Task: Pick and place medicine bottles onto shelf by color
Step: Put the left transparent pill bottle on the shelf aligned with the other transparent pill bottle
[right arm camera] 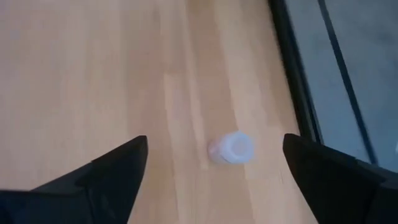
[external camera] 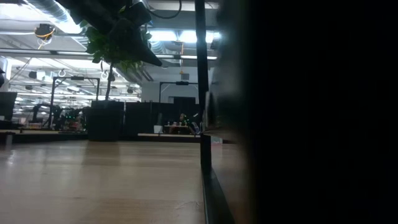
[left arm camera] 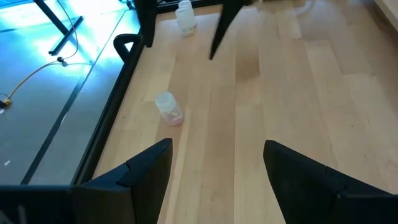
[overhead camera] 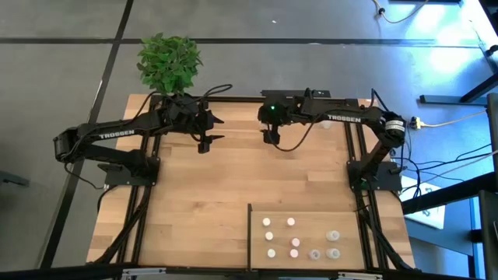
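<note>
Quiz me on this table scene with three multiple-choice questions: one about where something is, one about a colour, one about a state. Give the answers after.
1. Where does the group of small bottles stand?
A. On the pale panel on the right arm's side of the table
B. Under the plant
C. Between the left arm's fingers

2. What colour are the plant's leaves?
A. Red
B. Green
C. Yellow

3. How is the right gripper?
A. Shut on a bottle
B. Clamped on the plant
C. Open, holding nothing

Answers:
1. A: the high view shows the small bottles standing together on the pale panel.
2. B: the plant at the table's far edge is leafy green.
3. C: in its wrist view, the right gripper has its fingers wide apart and grips nothing.
</note>
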You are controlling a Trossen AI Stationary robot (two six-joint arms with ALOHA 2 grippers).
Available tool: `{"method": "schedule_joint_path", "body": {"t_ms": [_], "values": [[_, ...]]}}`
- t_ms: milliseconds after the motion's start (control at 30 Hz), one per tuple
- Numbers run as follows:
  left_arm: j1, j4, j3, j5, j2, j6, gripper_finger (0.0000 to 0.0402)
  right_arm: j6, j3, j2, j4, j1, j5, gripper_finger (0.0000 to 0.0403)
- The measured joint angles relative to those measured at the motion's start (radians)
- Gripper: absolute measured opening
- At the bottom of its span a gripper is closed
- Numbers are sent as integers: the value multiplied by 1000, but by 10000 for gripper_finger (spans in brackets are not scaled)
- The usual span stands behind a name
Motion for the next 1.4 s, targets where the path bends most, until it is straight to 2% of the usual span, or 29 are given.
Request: {"method": "schedule_joint_path", "body": {"t_ms": [167, 600, 867, 1400], "values": [[0, 0, 0, 0, 0, 0, 247, 87, 0, 33, -11, -38, -3, 374], [0, 0, 0, 0, 0, 0, 247, 0, 0, 179, 15, -30, -33, 374], [0, 0, 0, 0, 0, 0, 247, -1, -1, 188, 73, -38, 51, 374], [0, 0, 0, 0, 0, 0, 247, 22, -1, 240, 103, -85, 27, 374]]}}
